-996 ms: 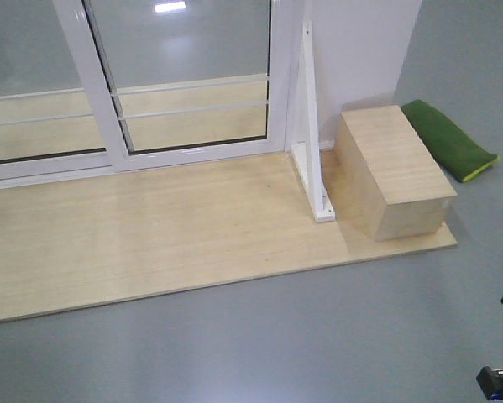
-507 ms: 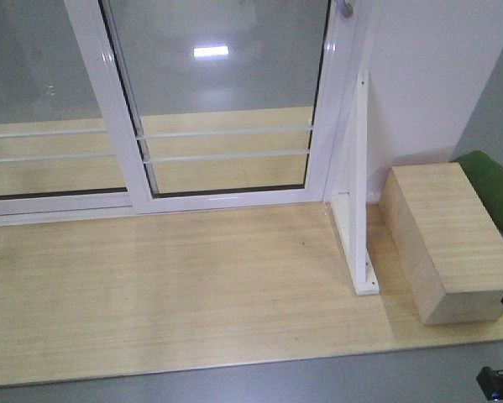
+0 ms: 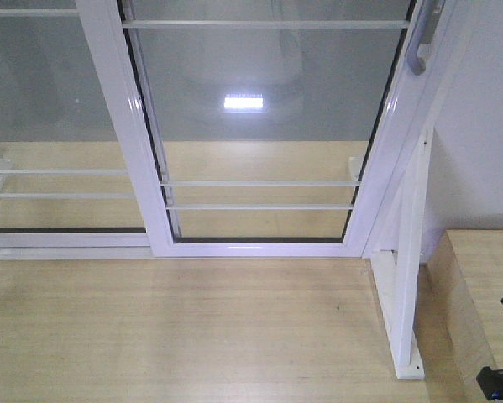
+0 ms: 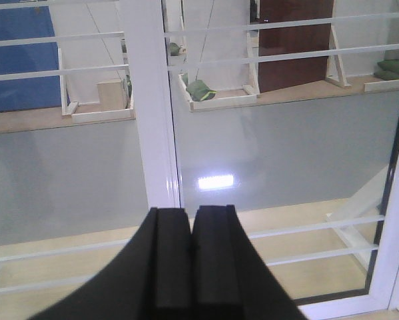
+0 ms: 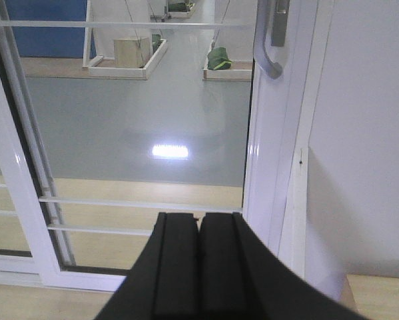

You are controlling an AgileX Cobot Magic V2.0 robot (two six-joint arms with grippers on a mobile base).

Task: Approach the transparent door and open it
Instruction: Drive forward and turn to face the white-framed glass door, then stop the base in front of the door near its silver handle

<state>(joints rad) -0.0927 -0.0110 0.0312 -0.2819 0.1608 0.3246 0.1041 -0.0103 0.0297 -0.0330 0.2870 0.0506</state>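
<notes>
Two pairs of black fingers, both pressed closed with nothing between them. Well left of the left fingers [image 4: 180, 230] is a handle-less glass panel [image 3: 58, 109] in a white frame. Straight ahead of the left fingers stands a white upright stile [image 4: 152, 100]. The transparent door [image 3: 259, 126] starts just right of it, with thin white bars across the glass. The right fingers [image 5: 186, 233] face the door's lower glass, apart from it. The grey handle [image 5: 271, 40] is above and slightly right of them, well apart, on the door's right stile, which lies against the jamb [image 5: 302, 100]. Further right are a slanted white brace [image 3: 406, 285] and a wooden box [image 3: 486, 285] on the plywood floor [image 3: 192, 336].
</notes>
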